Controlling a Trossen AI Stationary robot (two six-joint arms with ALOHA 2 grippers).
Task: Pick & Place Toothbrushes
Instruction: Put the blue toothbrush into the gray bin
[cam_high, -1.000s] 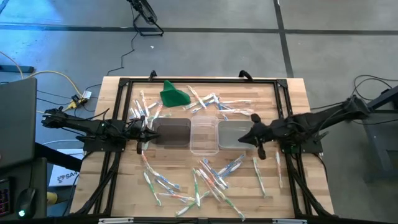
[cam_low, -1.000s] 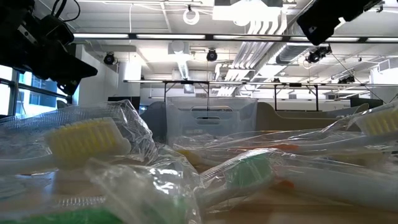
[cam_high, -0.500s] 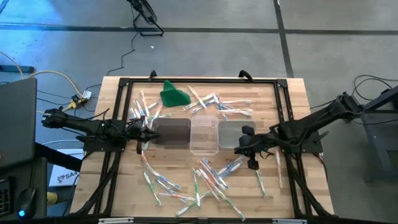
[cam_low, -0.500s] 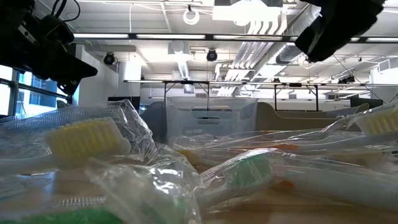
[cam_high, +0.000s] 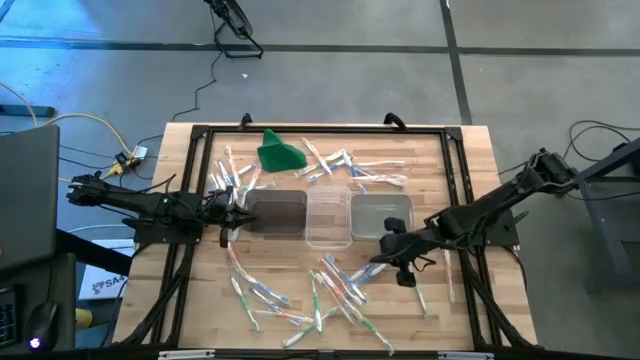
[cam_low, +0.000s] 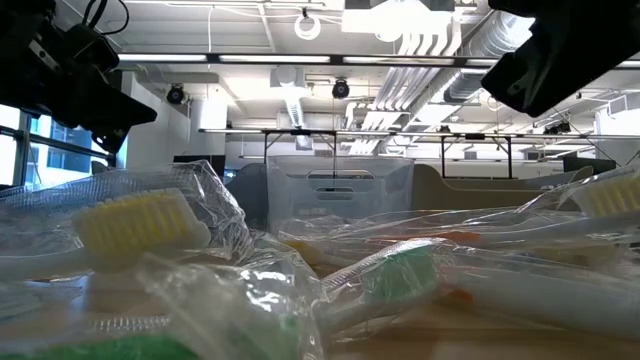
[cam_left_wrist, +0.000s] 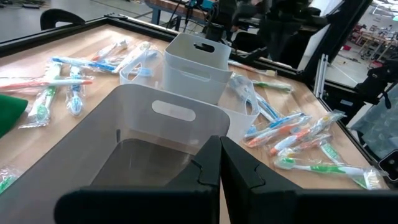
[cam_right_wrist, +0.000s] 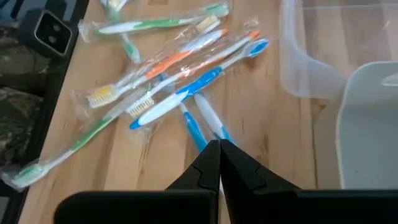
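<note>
Overhead: wood-slat table (cam_high: 470, 160) carries three smooth rectangular tubs (cam_high: 328, 216) in a row, all empty. Wrapped toothbrushes (cam_high: 340, 285), thin plastic sticks, lie scattered around them. Right gripper (cam_high: 378, 257), fingers pressed together, holds nothing above the brushes; left gripper (cam_high: 243, 214) likewise, beside the dark tub (cam_high: 275, 212).

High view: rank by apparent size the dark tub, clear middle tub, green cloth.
1. Clear middle tub
2. Dark tub, close behind and partly covered by the left gripper
3. Green cloth, smallest
</note>
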